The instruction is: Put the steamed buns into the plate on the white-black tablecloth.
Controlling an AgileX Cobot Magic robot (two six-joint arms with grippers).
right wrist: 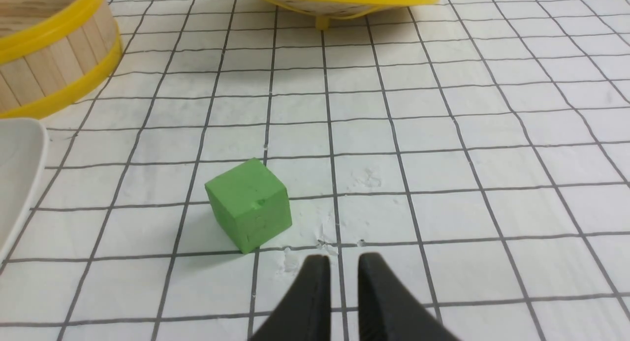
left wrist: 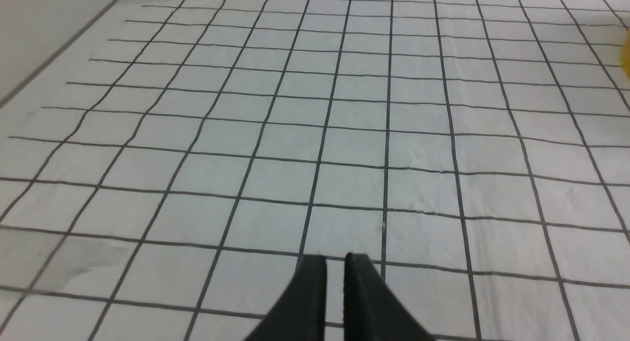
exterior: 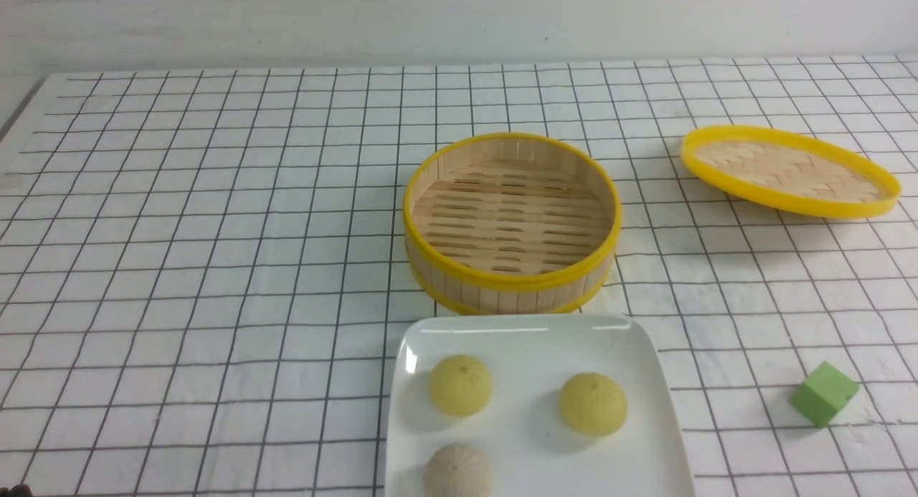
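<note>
Checked tablecloth (exterior: 215, 267): plate (exterior: 645, 368) holds three buns (exterior: 593, 404).

Behind the table we see a plain off-white painted wall (exterior: 459, 16); lighting is even and diffuse, with soft shadows.

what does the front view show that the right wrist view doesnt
Only the front view shows the three steamed buns resting on the white plate, and the empty inside of the steamer basket.

Only the right wrist view shows the right gripper, nearly closed and holding nothing.

Both show the green cube, the woven lid, part of the plate and basket, and the white-black tablecloth.
</note>
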